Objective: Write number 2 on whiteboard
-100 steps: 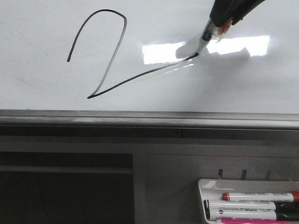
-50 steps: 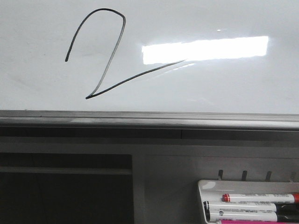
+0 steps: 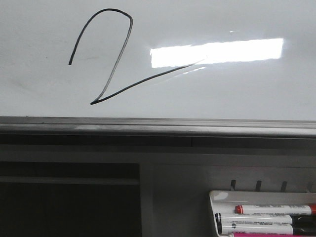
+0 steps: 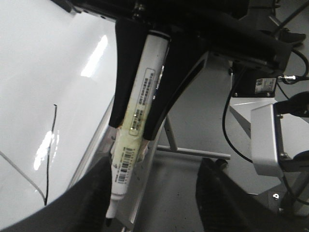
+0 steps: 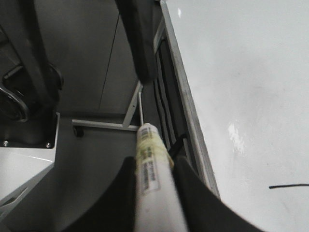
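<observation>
1. One black number 2 (image 3: 111, 59) sits complete on the whiteboard (image 3: 237, 94), above its grey rail (image 3: 158, 126).
2. Only the right gripper (image 5: 153, 166) is clamped on a marker, clear of the board.
3. Glossy, rigid board; wet ink probably smears if touched.

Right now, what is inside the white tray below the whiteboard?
The tray holds markers lying on their sides: one with a red band, a white one with a black end, and a pink edge at the bottom. The frame cuts off the rest.

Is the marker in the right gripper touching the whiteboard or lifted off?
Lifted off: the marker, clamped in the right gripper, is beside the whiteboard, clear of it.
</observation>
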Controlling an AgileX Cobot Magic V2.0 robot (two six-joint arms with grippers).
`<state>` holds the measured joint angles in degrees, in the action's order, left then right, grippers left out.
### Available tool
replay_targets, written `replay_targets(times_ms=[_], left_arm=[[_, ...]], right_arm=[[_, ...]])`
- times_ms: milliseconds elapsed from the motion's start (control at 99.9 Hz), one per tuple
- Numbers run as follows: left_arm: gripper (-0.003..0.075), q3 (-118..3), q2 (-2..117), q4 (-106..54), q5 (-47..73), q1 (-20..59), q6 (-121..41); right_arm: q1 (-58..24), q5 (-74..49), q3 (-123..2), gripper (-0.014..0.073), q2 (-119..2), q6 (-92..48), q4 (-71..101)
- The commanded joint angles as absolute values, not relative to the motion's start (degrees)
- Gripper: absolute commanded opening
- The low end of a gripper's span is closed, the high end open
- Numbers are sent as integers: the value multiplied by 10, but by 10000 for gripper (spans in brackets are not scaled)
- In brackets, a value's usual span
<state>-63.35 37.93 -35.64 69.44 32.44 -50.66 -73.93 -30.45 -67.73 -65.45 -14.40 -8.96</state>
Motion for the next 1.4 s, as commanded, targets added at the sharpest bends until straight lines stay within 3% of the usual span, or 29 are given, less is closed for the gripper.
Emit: replay_targets(times_ms=[0, 260, 461, 661, 861, 971, 1072, 1192, 1262, 1392], left_arm=[[366, -651, 395, -387, 674, 333, -510], [355, -651, 414, -387, 670, 333, -510], [219, -651, 435, -387, 670, 333, -510], [134, -651, 438, -387, 660, 333, -510], [-20, -651, 438, -387, 649, 333, -510], [-20, -651, 438, -388, 649, 333, -508], [-20, -651, 438, -389, 649, 333, -505], [-20, -651, 438, -389, 648, 333, -504], [-20, -649, 435, -383, 644, 333, -490], [-20, -640, 430, -355, 622, 332, -457]], right_arm=[[-751, -242, -695, -78, -645, -150, -92], [-769, -228, -695, -78, -645, -150, -85], [-771, -226, -695, -78, -645, -150, -82], [-771, -230, -695, -78, -645, -150, -79], [-771, -230, -695, -78, -645, -150, -79], [-771, -231, -695, -72, -645, -150, -79], [-771, -233, -695, 34, -645, -150, -79], [-767, -244, -695, 307, -643, -150, -91], [-767, -254, -695, 414, -633, -149, -108], [-757, -275, -695, 439, -597, -148, -120]])
